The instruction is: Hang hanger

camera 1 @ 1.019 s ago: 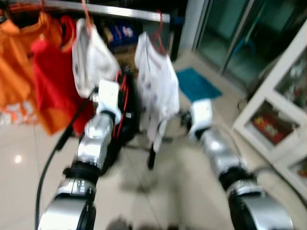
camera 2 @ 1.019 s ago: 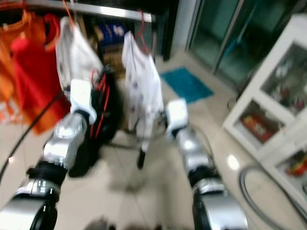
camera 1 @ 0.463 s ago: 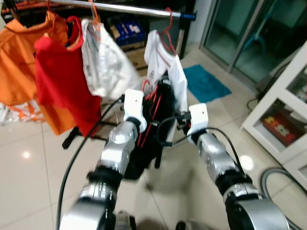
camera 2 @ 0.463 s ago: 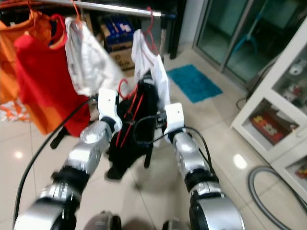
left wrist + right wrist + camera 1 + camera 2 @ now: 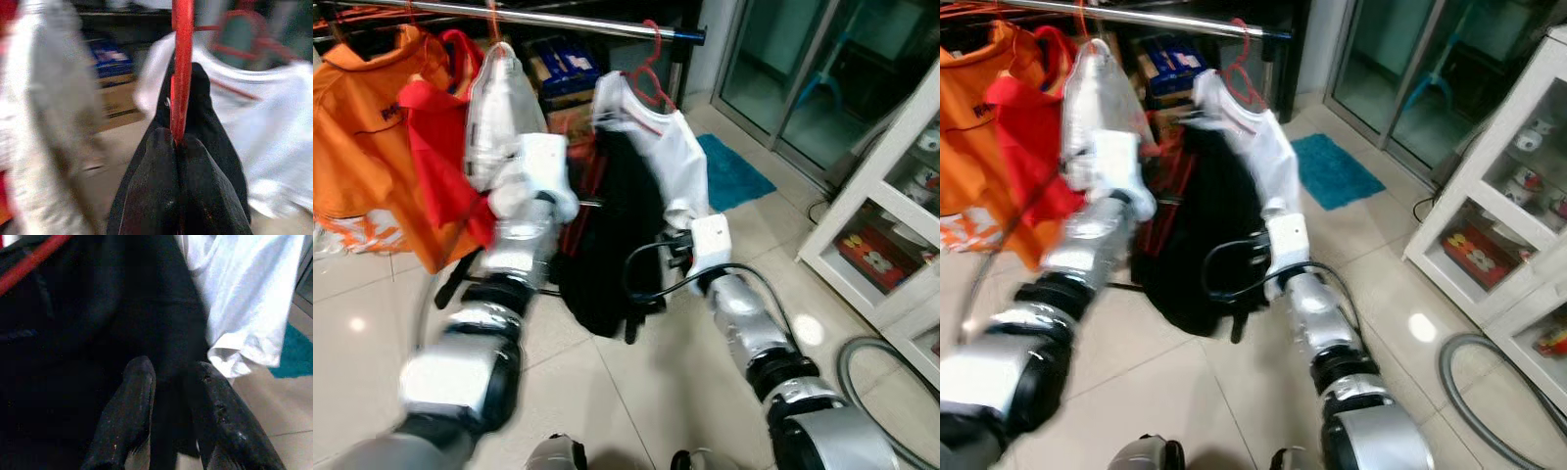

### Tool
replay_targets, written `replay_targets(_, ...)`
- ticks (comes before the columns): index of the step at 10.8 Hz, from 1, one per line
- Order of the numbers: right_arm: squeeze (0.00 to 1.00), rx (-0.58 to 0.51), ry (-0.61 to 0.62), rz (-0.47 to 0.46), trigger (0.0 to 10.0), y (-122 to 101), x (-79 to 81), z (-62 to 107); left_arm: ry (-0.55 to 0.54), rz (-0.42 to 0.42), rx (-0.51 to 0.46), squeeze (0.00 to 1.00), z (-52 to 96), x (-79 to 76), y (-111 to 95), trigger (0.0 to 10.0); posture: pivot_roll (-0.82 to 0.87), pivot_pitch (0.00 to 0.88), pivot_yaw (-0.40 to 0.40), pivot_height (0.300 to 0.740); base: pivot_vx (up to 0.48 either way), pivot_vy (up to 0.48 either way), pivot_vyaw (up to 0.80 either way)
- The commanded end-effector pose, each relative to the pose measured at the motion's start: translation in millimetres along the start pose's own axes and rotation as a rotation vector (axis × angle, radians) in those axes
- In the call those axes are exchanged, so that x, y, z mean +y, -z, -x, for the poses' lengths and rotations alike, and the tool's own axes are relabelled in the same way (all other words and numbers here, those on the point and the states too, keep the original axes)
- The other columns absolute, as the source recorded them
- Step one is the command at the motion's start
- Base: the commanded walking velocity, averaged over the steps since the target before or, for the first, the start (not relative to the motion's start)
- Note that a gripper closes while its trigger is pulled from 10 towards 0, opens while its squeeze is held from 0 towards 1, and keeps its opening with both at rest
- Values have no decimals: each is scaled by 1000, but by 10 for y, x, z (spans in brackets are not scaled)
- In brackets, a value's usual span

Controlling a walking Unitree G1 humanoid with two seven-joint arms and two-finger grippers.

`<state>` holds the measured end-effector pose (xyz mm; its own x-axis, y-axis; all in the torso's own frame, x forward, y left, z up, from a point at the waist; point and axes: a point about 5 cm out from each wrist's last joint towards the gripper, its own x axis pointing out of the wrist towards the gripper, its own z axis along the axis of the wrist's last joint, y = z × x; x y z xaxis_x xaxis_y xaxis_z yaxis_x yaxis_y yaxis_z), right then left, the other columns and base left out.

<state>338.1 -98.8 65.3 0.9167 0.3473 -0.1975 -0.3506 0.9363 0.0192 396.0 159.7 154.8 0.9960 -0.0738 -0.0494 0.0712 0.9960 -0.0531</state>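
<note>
Centre frame, the left gripper (image 5: 176,142) fingers pinch the red hanger (image 5: 182,73) carrying a black garment (image 5: 612,245); the right gripper (image 5: 171,377) fingers, narrowly parted, press the garment.

Two head views look forward and down at a clothes rail (image 5: 558,18); both wrist cameras sit close against a black garment (image 5: 88,333).

text: none legible | orange shirt (image 5: 367,147): dark chest print, blurred, unreadable
</note>
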Motion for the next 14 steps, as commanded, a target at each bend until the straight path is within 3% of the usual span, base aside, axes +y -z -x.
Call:
replay_targets(1,0,18,-9,8,10000,29,-3,13,-94,20,-66,0,-13,153,-152,10000,82,75,3,740,0,0,0)
replay_targets(3,0,23,-28,2,10000,49,10,26,-168,47,-113,0,62,265,-126,10000,86,81,-3,740,0,0,0)
replay_targets(5,0,-25,-8,-17,10000,-22,-14,21,-163,-43,-250,0,226,250,-301,10000,102,85,-16,740,0,0,0)
replay_targets(7,0,-138,73,-42,10000,-216,-94,3,-133,-77,-261,0,273,300,-337,10000,113,84,-20,740,206,0,0)
replay_targets(8,0,-211,65,-45,10000,-356,-57,-12,-114,-97,-258,0,304,304,-366,10000,114,82,-21,740,454,0,0)
replay_targets(14,0,-223,94,-59,10000,-365,-61,-5,80,-169,-234,0,331,94,-436,10000,108,66,-16,740,459,0,0)
